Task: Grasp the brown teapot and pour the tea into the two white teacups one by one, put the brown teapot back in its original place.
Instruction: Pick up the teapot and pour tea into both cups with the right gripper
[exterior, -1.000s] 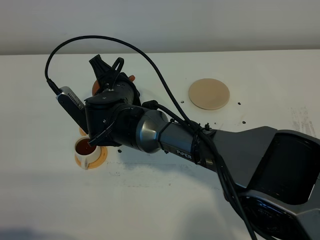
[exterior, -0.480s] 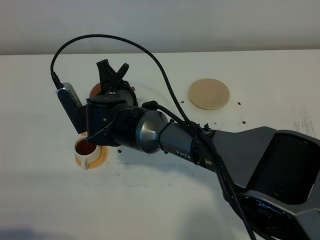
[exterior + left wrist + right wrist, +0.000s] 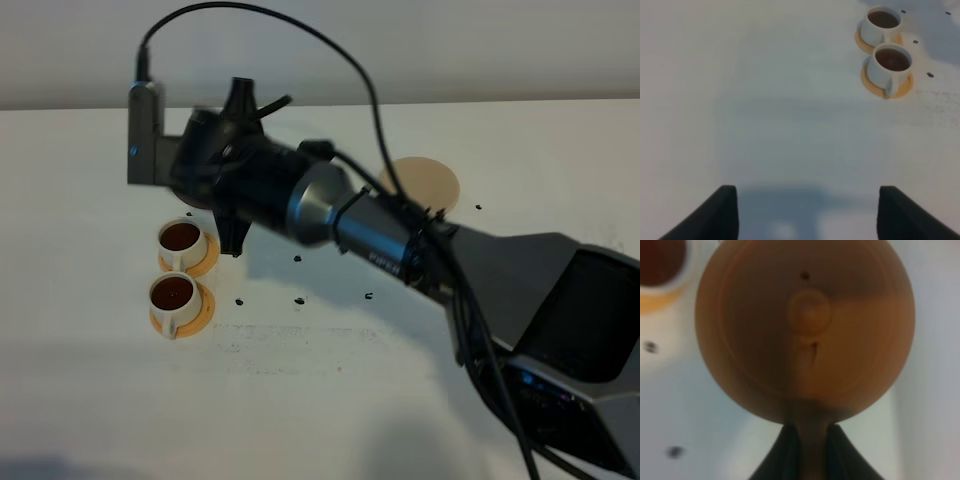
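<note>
The brown teapot fills the right wrist view, seen from above with its knobbed lid toward the camera. My right gripper is shut on its handle. In the high view the right arm reaches across to the left and hides the teapot. The two white teacups stand on orange saucers left of the arm, both holding dark tea. They also show in the left wrist view. The beige coaster lies at the back right, bare. My left gripper is open and empty above the table.
Small dark specks are scattered on the white table around the cups and near the coaster. A black cable loops above the right arm. The table's back edge meets a pale wall.
The right arm has lifted and swung back from above the cups with the teapot. The farther cup, hidden before, now shows with tea in it.
</note>
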Controlling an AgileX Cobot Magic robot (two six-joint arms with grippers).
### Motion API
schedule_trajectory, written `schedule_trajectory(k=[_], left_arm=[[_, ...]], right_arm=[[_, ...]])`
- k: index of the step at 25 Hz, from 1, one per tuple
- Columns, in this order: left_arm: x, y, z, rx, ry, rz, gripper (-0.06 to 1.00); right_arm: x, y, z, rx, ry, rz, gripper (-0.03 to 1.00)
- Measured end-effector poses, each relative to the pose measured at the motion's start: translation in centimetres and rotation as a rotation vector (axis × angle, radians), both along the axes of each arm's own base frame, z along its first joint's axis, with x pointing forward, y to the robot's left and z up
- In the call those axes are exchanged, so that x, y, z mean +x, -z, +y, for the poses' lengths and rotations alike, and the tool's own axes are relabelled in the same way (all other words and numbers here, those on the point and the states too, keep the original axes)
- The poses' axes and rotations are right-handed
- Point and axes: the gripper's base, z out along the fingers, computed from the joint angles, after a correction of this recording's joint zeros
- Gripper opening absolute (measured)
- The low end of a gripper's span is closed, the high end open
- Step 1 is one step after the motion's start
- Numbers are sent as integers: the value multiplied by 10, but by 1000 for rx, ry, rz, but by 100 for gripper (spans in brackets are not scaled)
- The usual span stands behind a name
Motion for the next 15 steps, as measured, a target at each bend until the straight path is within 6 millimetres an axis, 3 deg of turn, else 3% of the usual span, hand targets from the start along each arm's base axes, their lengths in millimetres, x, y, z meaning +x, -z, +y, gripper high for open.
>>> schedule_trajectory(k=[6,15], left_arm=[[0,0,0,0,0,0,56],[0,0,0,0,0,0,56]], right_arm=[[10,5,-10,163,112,217,10],[36,9,-32,246,255,283,10]])
